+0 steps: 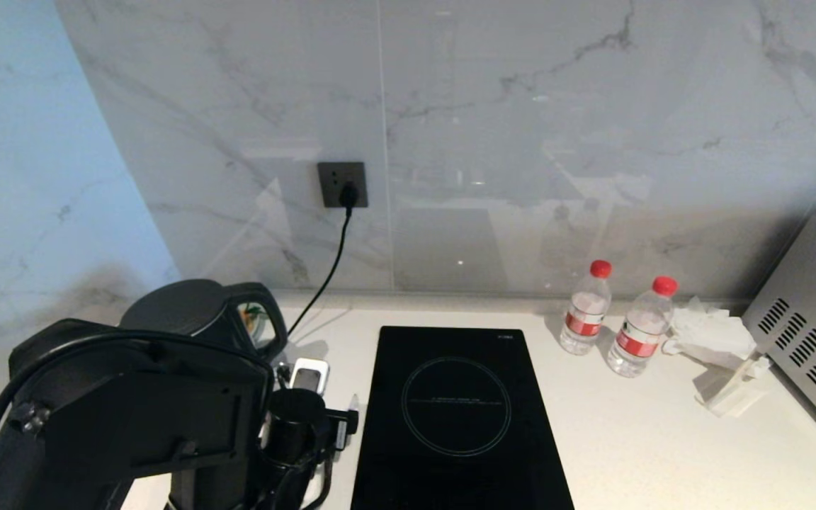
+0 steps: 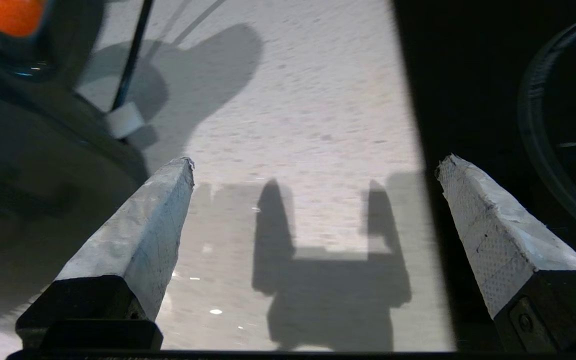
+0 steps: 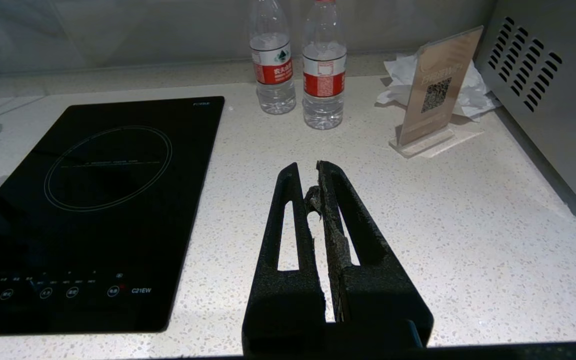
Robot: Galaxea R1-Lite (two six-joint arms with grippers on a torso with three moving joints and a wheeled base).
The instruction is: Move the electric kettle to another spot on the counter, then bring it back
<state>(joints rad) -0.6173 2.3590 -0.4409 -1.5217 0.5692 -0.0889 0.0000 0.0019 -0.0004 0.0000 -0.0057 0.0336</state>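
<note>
A: Why does the left pincer (image 2: 313, 165) hang spread wide, empty?
B: To take the electric kettle (image 1: 202, 315) just beside it — over bare white surface (image 2: 293, 100), near the hob (image 1: 457, 418).
A: The right pincer (image 3: 310, 172)?
B: Closed, empty — parked apart.

A black glass induction hob panel (image 3: 93, 200) with a thin ring on it lies flat just beside the shut right jaws. Beyond those jaws stand two clear plastic water bottles (image 3: 274, 60) with red labels, side by side. Near them stands a tilted acrylic sign holder (image 3: 435, 85), crumpled white tissue (image 3: 398, 75) behind it, beside a silver vented appliance (image 3: 543, 85).
</note>
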